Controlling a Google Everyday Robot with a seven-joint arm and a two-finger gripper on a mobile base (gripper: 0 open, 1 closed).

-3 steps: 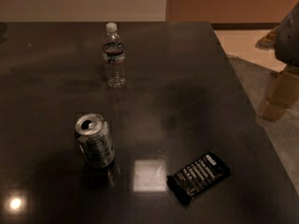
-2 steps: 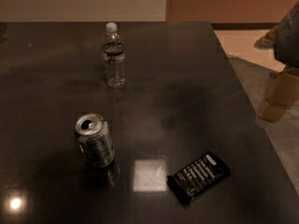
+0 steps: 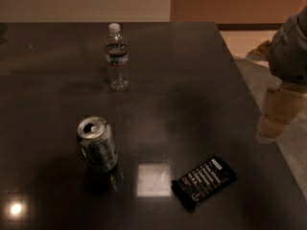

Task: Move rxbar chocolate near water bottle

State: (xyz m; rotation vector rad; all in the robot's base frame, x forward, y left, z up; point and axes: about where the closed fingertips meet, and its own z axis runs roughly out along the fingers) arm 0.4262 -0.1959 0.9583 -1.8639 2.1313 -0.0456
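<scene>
— Where the flat black rxbar chocolate wrapper (image 3: 203,182) lies, near the worktop's front right corner, can its lettering be read?
— No. Rows of white lettering and a small white patch show, but no word is legible.
— And the small clear plastic water bottle (image 3: 117,56)?
— It stands upright toward the back edge, left of centre, well apart from the bar. Its cap is white and its dark label band is unreadable. A silver drink can (image 3: 97,144) stands nearer the front left, its print also illegible.
— The surface?
— Dark glossy tabletop (image 3: 192,80), with a pale square reflection (image 3: 153,179) just left of the bar. Behind it are a pale wall and an orange-brown panel.
— The gripper (image 3: 274,116)?
— Beyond the right edge, off the table. It is released, not clenched.
</scene>
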